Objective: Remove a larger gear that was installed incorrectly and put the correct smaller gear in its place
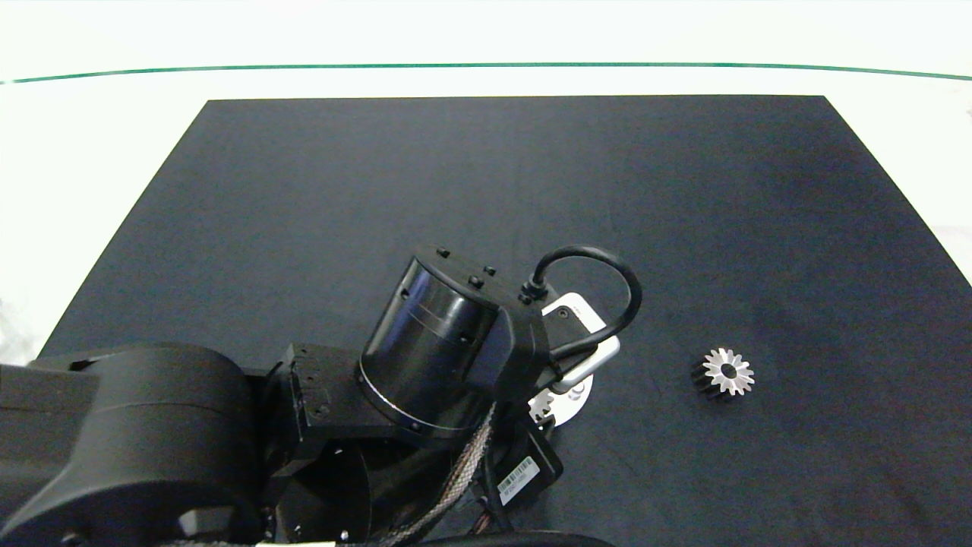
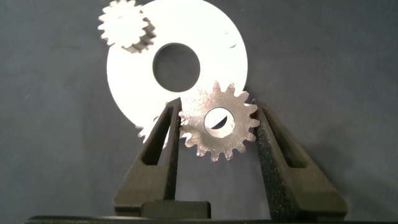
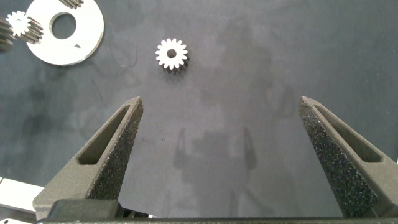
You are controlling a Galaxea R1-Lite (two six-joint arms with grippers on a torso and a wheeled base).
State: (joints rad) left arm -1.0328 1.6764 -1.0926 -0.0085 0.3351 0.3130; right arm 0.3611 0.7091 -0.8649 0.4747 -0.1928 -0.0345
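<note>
Left wrist view: one larger gear (image 2: 218, 121) is clamped between the left tool (image 2: 217, 134) fingers, above the edge of one white disc (image 2: 211, 37) with a round centre hole. Two small gears sit on the disc rim. One smaller gear (image 1: 725, 373) lies alone on the black mat (image 1: 486, 190) of the worktop, right of the disc. In the head view the left arm covers most of the disc and the held gear. The right tool (image 3: 217, 134) hangs over bare mat with fingers spread wide, grasping nothing.
</note>
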